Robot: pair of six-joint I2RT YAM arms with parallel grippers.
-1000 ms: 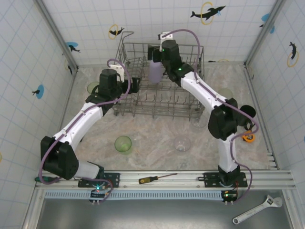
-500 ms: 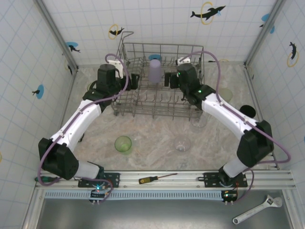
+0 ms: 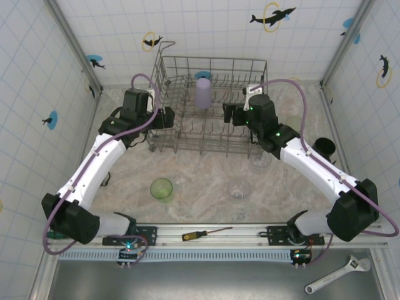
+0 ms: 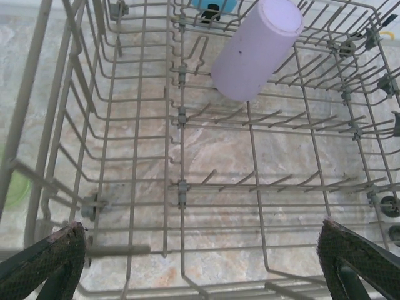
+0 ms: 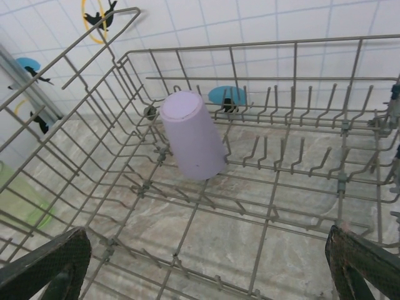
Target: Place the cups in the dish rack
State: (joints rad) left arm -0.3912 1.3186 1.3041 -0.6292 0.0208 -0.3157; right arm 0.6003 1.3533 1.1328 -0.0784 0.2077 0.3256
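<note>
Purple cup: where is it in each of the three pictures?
Top external: the purple cup is in the upper middle of the picture, at the back of the dish rack.
Left wrist: the cup is at the top right, slanting across the rack's wires.
Right wrist: the cup is left of centre, among the tines.
Shared landmark: the blue wall sticker just behind the cup.

Bright, even light from above. Soft, faint shadows on table point(image 3: 200, 170). My wrist views paler, slightly hazy; my left fingertips point(image 4: 47, 257) blurred at near corners.
</note>
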